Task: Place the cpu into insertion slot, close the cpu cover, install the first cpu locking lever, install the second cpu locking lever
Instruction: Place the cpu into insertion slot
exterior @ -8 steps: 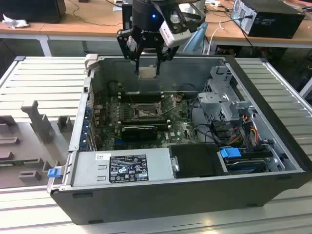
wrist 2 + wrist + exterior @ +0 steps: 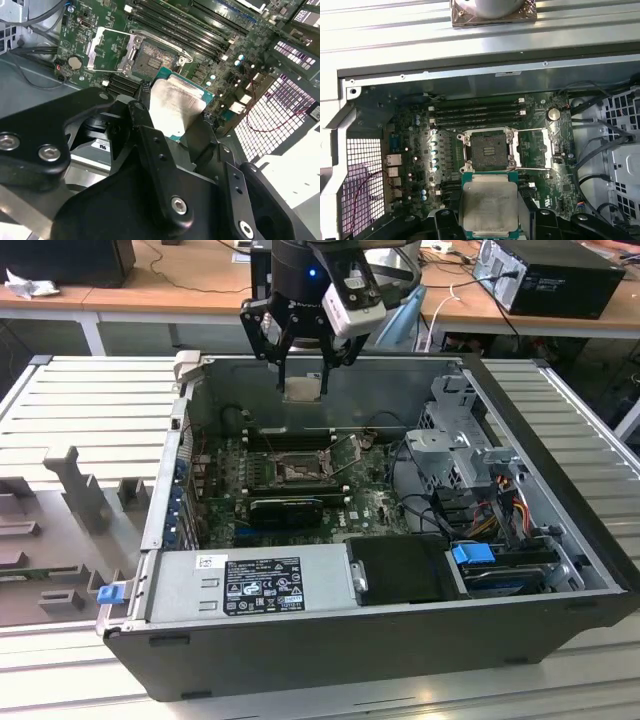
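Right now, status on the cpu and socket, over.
Gripper shut on cpu, high above the motherboard. Insertion slot empty, cpu cover swung open. Nothing between them.

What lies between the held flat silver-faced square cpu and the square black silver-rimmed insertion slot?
In the first wrist view, just the slot's silver rim lies between the silver-faced cpu and the open black insertion slot; nothing else intervenes.

The end effector [image 2: 173, 111] hides part of the cpu [image 2: 178, 96].

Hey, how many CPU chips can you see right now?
1. The cpu is held in the gripper, above the motherboard; the insertion slot is empty. Others could be hidden inside the case.
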Controlling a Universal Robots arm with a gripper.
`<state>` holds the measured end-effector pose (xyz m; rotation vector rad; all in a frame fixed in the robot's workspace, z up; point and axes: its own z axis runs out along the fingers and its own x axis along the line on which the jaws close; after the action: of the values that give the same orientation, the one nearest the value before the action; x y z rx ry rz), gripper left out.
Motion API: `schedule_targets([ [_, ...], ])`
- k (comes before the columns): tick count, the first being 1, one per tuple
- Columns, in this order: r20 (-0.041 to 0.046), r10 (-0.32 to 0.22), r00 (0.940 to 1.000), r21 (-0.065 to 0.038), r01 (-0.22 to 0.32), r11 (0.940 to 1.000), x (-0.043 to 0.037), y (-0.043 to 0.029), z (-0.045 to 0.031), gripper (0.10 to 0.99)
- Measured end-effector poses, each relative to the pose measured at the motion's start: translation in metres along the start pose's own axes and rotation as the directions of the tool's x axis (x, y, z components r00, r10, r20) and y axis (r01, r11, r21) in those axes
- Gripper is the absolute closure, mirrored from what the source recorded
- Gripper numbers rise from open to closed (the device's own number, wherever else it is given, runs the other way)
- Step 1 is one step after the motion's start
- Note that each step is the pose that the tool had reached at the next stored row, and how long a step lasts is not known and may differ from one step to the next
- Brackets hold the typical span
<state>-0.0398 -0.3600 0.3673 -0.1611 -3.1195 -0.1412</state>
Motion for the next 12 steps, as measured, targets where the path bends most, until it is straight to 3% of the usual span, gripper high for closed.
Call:
schedule_targets([
  [12, 0.0042, 0.077, 0.997, 0.0, -0.077, 0.997, -0.0001, -0.0002, 0.0025, 0.561],
])
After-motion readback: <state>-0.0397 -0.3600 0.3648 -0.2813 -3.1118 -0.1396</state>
